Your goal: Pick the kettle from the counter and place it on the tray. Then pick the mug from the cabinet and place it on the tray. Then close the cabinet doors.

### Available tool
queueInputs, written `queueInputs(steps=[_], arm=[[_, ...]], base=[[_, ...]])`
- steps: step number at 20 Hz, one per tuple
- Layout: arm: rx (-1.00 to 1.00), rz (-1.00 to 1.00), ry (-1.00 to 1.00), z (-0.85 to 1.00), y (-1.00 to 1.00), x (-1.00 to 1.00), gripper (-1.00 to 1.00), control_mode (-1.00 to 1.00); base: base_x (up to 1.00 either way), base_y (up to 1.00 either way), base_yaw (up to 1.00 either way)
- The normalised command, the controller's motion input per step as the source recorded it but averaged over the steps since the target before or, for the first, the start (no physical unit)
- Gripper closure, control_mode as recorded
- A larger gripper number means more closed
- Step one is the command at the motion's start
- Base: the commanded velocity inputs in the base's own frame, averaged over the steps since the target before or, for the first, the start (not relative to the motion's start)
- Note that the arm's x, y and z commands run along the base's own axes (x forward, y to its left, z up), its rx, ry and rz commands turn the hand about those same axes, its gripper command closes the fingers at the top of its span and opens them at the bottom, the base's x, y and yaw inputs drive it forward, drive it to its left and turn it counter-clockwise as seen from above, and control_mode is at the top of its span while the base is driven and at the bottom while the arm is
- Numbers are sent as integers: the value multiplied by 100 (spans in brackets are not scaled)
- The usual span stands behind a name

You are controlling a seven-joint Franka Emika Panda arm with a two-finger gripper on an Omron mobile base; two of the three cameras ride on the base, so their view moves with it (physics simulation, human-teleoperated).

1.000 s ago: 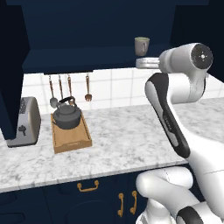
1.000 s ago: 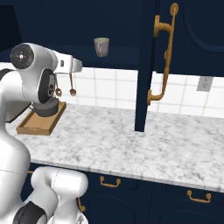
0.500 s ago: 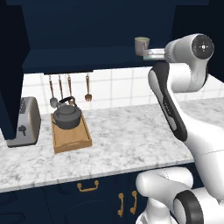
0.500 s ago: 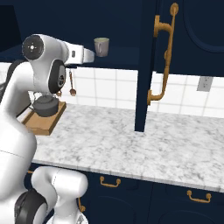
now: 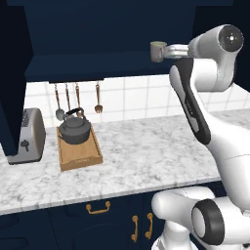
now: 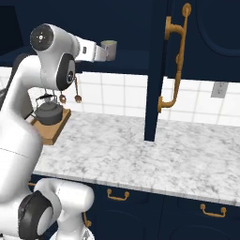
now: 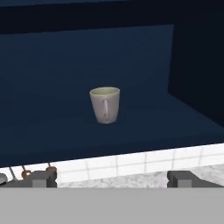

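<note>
The small grey-beige mug (image 7: pixel 105 105) stands upright on the navy shelf (image 7: pixel 48 127) inside the open upper cabinet (image 5: pixel 97 29), with its handle facing me. My gripper (image 7: pixel 113 179) is open and level with the mug, a short way in front of it and not touching it. From the side, the gripper (image 5: pixel 167 49) sits just right of the mug (image 5: pixel 157 51). The dark kettle (image 5: pixel 74 129) rests on the wooden tray (image 5: pixel 82 155) on the marbled counter (image 5: pixel 146 151). In the right base view the mug (image 6: pixel 109 49) stands just past the gripper (image 6: pixel 102 50).
A silver toaster (image 5: pixel 28 139) stands left of the tray, and utensils (image 5: pixel 78 97) hang on the tiled wall behind it. An open cabinet door (image 6: pixel 158 70) with a brass handle (image 6: pixel 176 61) juts out over the counter to the right. Another open door (image 5: pixel 12 93) hangs at far left.
The hand has risen from below the shelf to the mug's height and moved in towards it. The jaws stayed open. Kettle, tray and mug have not moved.
</note>
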Motion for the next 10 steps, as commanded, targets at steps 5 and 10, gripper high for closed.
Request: queueInputs(steps=[5,10], arm=[[6,0,-1,-19,0,22,-100,-100],[1,0,-1,-12,1,46,-100,-100]], base=[[0,0,0],[0,0,0]])
